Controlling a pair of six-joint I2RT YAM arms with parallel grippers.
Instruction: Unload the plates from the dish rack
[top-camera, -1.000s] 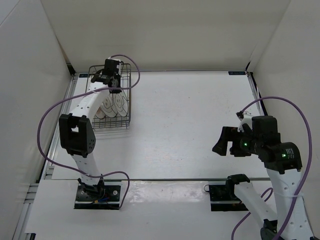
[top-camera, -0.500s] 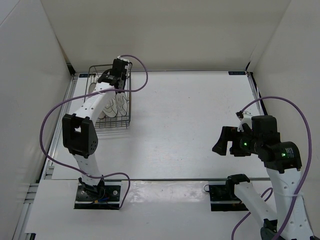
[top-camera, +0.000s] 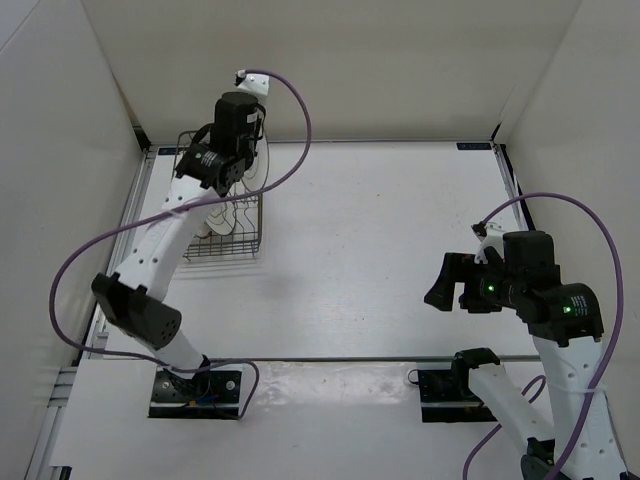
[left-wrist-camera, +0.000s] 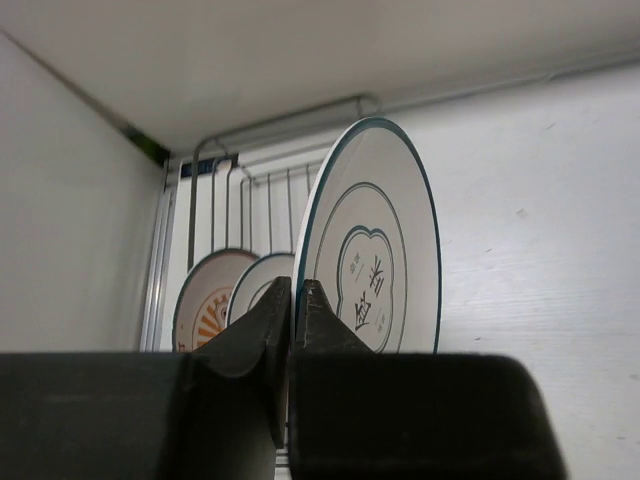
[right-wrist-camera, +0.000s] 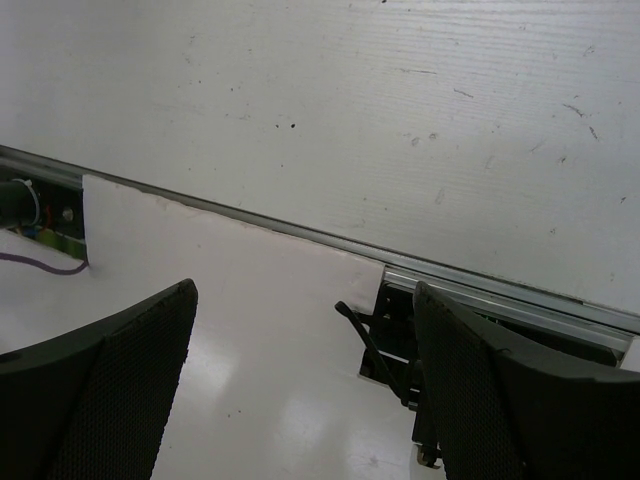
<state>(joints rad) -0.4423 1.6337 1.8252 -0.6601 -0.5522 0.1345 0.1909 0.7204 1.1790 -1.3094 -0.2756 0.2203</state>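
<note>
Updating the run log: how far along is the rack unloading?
Done: nothing yet; no plate lies on the table. In hand: the left gripper is shut on the dark-rimmed plate, held upright over the dish rack. Left: setting it down, then the orange-patterned plate and a third plate, both standing in the rack. The right gripper is open, holding nothing.
</note>
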